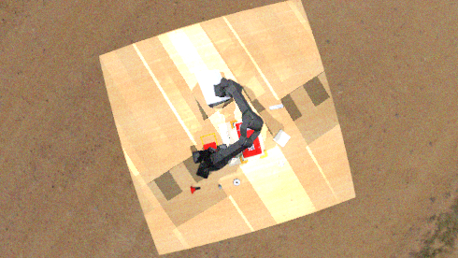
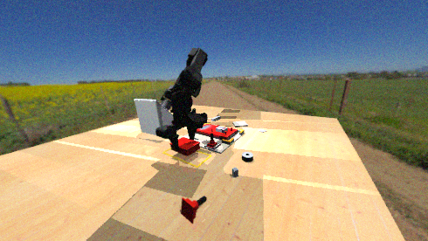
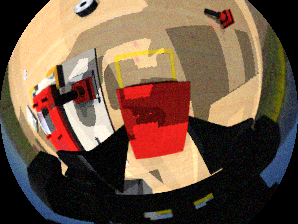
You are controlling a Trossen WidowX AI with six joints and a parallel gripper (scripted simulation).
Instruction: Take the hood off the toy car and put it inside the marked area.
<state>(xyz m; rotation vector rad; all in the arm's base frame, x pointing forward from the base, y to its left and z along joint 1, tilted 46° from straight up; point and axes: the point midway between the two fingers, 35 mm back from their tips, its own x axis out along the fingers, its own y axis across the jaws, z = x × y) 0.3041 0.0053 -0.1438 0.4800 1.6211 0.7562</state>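
Observation:
The red hood (image 1: 209, 146) (image 2: 188, 146) (image 3: 156, 115) is a box-like piece between the two black fingers of my gripper (image 2: 183, 144) (image 3: 156, 122). The gripper is shut on it. The marked area is a thin yellow outline (image 1: 208, 135) (image 2: 180, 159) (image 3: 145, 53). In the exterior view the hood is over the rear part of the outline, seemingly just above the table; the arm hides part of this spot in the top view. I cannot tell whether the hood touches the table. The red toy car (image 1: 255, 150) (image 2: 208, 129) (image 3: 61, 126) lies beside it, partly hidden by the arm in the top view.
A red piece with a black post (image 2: 212, 142) (image 3: 84, 91) stands by the car; another (image 1: 193, 190) (image 2: 189, 209) (image 3: 226, 18) lies nearer the table's front. A wheel (image 1: 236, 182) (image 2: 247, 156) and a small grey block (image 2: 235, 172) lie beyond the outline. An upright pale panel (image 2: 147, 115) stands behind the gripper.

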